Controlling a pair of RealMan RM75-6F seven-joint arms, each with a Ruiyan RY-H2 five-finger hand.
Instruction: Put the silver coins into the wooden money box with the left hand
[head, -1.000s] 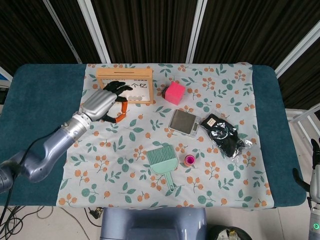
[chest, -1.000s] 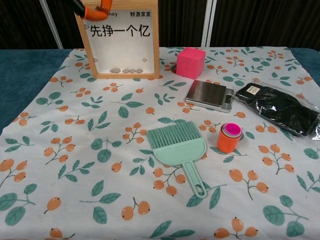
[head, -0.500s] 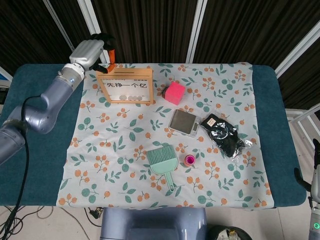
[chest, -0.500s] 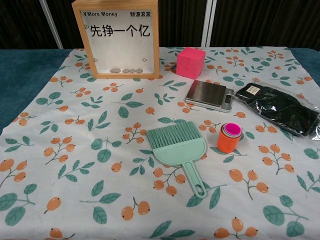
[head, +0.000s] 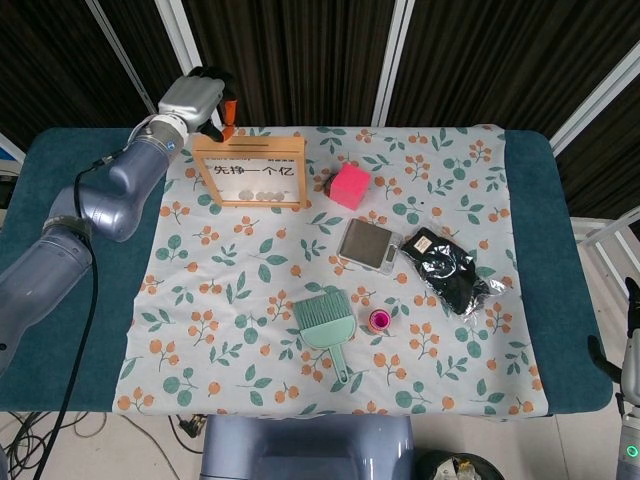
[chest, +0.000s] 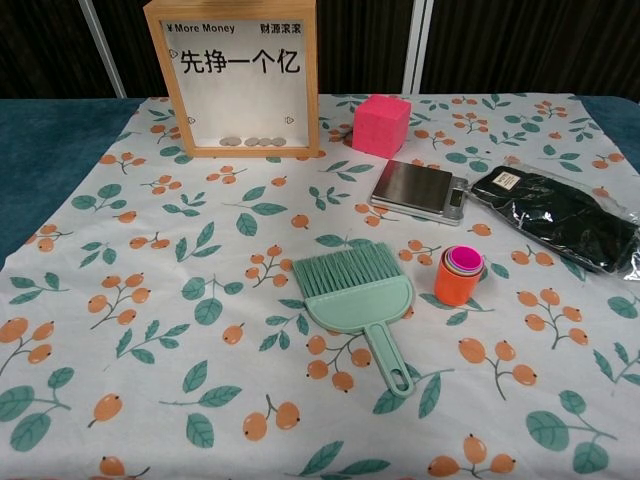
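At the far left, the robot's left hand (head: 200, 97) hovers just behind the top left corner of the upright wooden money box with a clear front panel (head: 251, 172). A second ago it hung lower, in front of the box's face; half a second ago it had already risen to the top edge, and since then it has edged slightly right along that edge. Its dark fingers (head: 226, 104) curl downward towards the top of the box, but whether they pinch a coin cannot be told at this size. The chest view, which caught orange fingertips at the box's top corner a second ago, no longer shows the hand at all.

Several silver coins (chest: 252, 142) lie in a row on the box floor behind the panel, unchanged across the frames. No loose coin is visible on the floral tablecloth (chest: 150, 300). This suggests the hand is still short of the slot and has yet to release a coin.

Further right, nothing has moved: the pink cube (chest: 381, 125) just right of the box, the mint-green plastic brush (chest: 358, 295) near the front, the steel pocket scale (chest: 417, 190), the orange stacking cups (chest: 458, 274), and the black bundle in clear wrap (chest: 560, 218).

The right hand (head: 630, 340) shows only as a sliver at the far right edge; its state cannot be told.
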